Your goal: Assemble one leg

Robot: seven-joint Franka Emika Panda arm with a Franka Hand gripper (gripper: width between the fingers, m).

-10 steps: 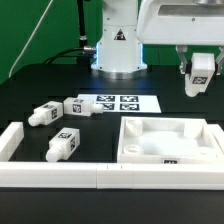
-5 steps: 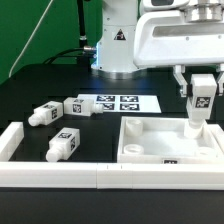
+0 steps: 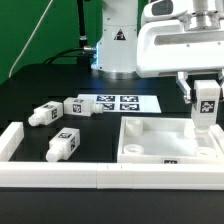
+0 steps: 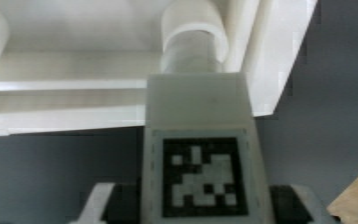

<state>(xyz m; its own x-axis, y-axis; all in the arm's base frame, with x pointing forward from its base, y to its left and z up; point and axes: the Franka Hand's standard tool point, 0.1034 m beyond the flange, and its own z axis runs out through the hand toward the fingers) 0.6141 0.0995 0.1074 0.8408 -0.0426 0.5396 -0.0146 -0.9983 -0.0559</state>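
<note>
Black tabletop (image 3: pixel 40 85) is carrying everything, and I'm seeing the arm's base (image 3: pixel 117 48) at the back. The gripper (image 3: pixel 205 98) is hanging at the exterior view's right, its two fingers clamping a leg (image 3: pixel 206 114) that is standing upright with its tag facing the camera. That leg is sitting over the near right corner of the tray piece (image 3: pixel 160 161); whether its lower end is touching, I cannot tell. In the wrist view the leg (image 4: pixel 201 115) is filling the middle, with the tray piece (image 4: pixel 87 105) beyond it. Three loose legs (image 3: pixel 64 146) are lying at the exterior view's left, two of them just beside the marker board (image 3: pixel 122 103). I'm also seeing a white rail (image 3: pixel 100 177) running along the front.
</note>
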